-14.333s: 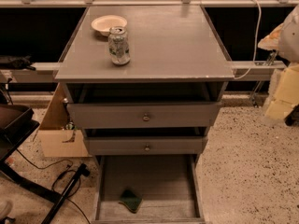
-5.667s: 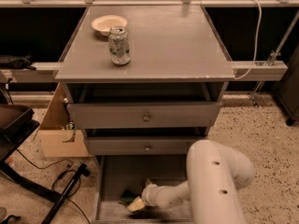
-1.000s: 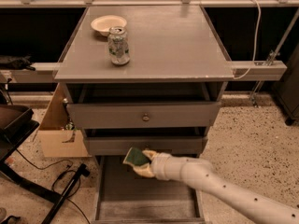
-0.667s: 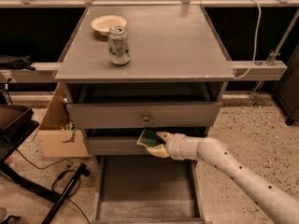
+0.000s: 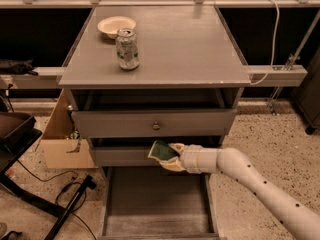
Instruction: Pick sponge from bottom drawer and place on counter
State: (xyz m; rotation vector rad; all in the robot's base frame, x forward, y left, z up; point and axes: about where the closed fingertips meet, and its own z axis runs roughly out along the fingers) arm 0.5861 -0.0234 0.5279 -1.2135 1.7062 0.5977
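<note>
My gripper (image 5: pixel 167 156) is shut on the sponge (image 5: pixel 161 150), whose dark green face shows. I hold it in the air in front of the middle drawer, above the bottom drawer (image 5: pixel 156 204), which is pulled out with a bare floor. My cream arm reaches in from the lower right. The grey counter (image 5: pixel 175 44) is well above the sponge.
A dented can (image 5: pixel 127 49) and a pale bowl (image 5: pixel 116 25) stand on the counter's left part. The top drawer (image 5: pixel 155 124) sticks out a little. A cardboard box (image 5: pixel 62 144) and cables lie left of the cabinet. A white cable hangs at the right.
My gripper has lifted the sponge out of the bottom drawer, moving up and to the right, to the level of the middle drawer front. The drawer floor is now bare.
</note>
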